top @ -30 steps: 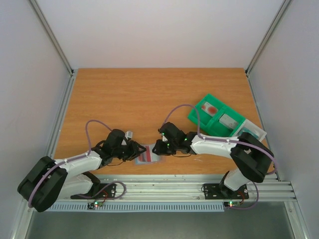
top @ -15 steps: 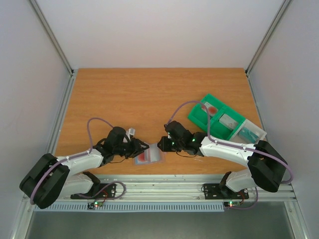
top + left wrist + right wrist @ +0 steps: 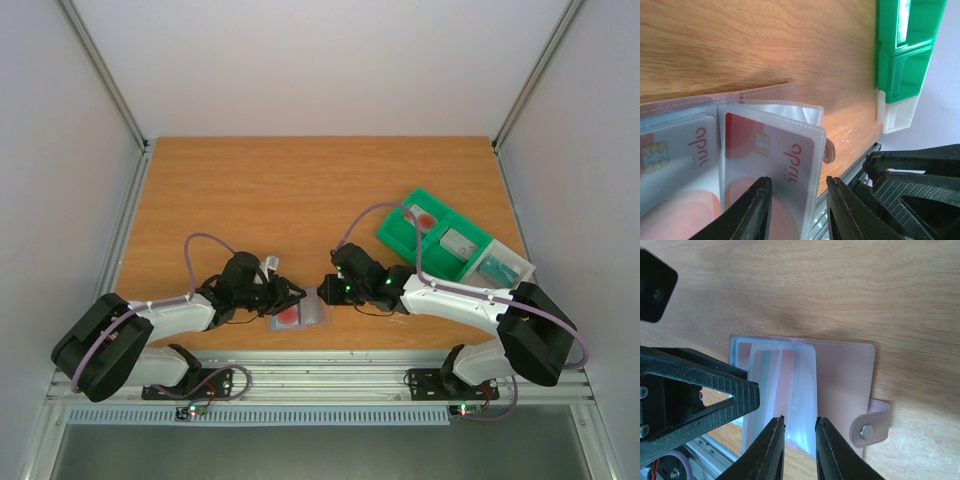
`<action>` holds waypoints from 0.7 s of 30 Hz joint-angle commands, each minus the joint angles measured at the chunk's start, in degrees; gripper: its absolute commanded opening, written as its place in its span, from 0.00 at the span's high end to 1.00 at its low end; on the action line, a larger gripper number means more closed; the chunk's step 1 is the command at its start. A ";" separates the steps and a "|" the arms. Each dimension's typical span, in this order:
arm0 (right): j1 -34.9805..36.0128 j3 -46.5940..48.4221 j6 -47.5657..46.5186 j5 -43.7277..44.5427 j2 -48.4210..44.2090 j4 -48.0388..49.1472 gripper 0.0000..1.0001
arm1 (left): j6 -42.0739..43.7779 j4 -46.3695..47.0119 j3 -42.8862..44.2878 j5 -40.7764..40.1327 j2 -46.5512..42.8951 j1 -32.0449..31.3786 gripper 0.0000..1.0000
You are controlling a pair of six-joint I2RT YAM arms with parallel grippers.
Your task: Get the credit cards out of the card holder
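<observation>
Left gripper [image 3: 799, 181] jaws are set apart over a sleeved red-and-white credit card [image 3: 785, 150]; right gripper [image 3: 800, 420] jaws narrowly straddle clear sleeves [image 3: 800, 390]. Whether either grips cannot be told. The card holder [image 3: 300, 312] is laid open at the table [image 3: 300, 200]'s near edge.

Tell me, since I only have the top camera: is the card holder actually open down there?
Observer: Yes. The right wrist camera shows the card holder spread open, with its snap tab unfastened.
Operator: Any cards inside?
Observer: The left wrist camera shows a red-and-white chip card fully inside a clear sleeve.
Operator: Where's my left tool?
Observer: The left tool straddles that sleeve's outer edge, one finger over the card, the other past the edge. I can't tell whether it grips.
</observation>
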 commanded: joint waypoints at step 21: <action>0.44 0.24 -1.36 -0.04 0.62 -0.87 0.83 | 2.04 -0.10 0.73 -2.17 -0.29 -0.53 0.69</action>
